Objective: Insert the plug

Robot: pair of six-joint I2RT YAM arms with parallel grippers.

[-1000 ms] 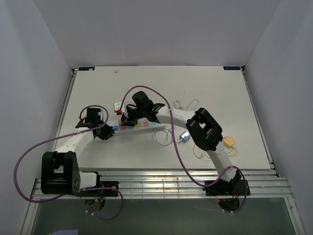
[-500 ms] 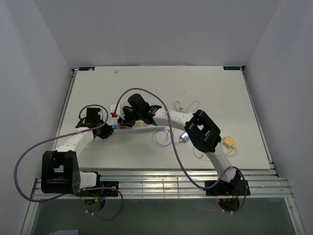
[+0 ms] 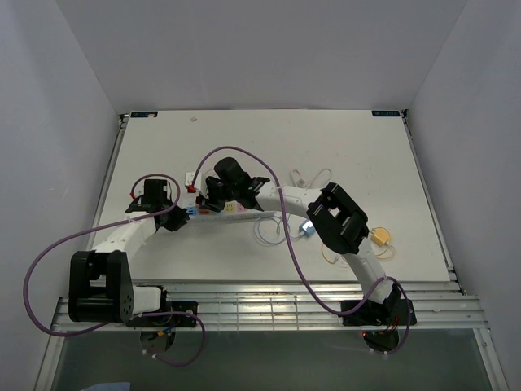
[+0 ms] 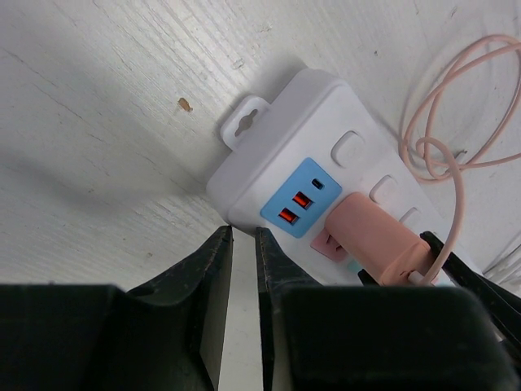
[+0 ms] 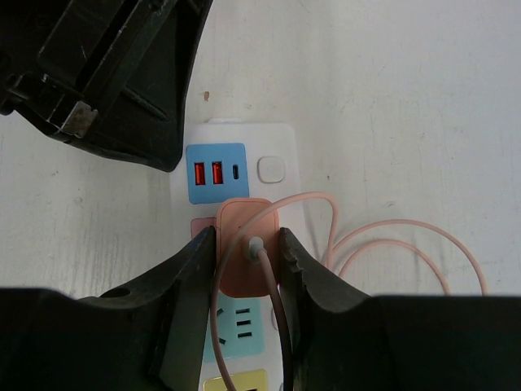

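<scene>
Step in hand: insertion, the seating part of it. My right end effector is clamped part-way closed on the pink plug, one finger on each flank, directly over the power strip.

The plug sits on the strip's pink socket, next one along from the blue USB panel. In the left wrist view the plug body leans a little off the strip's face. I can't tell whether the prongs are fully home or only started.

My left end effector is closed, fingers almost together, with nothing between them. It sits at the USB end of the strip, low against the worktop. It looks like a brace for that end, but I can't confirm contact.

Next move, as I judge it: square the plug to the strip's face, then push straight in along the socket axis while the left holds the strip from sliding. Release only once the plug base is flush.

Risk: pushing on a tilt jams the prongs or skates the strip.

The pink cable loops on the worktop beside the strip, slack and clear of the socket.

No bins or trays near the strip. For receptacles: the teal socket and yellow socket are vacant, and the USB ports are vacant.
</scene>
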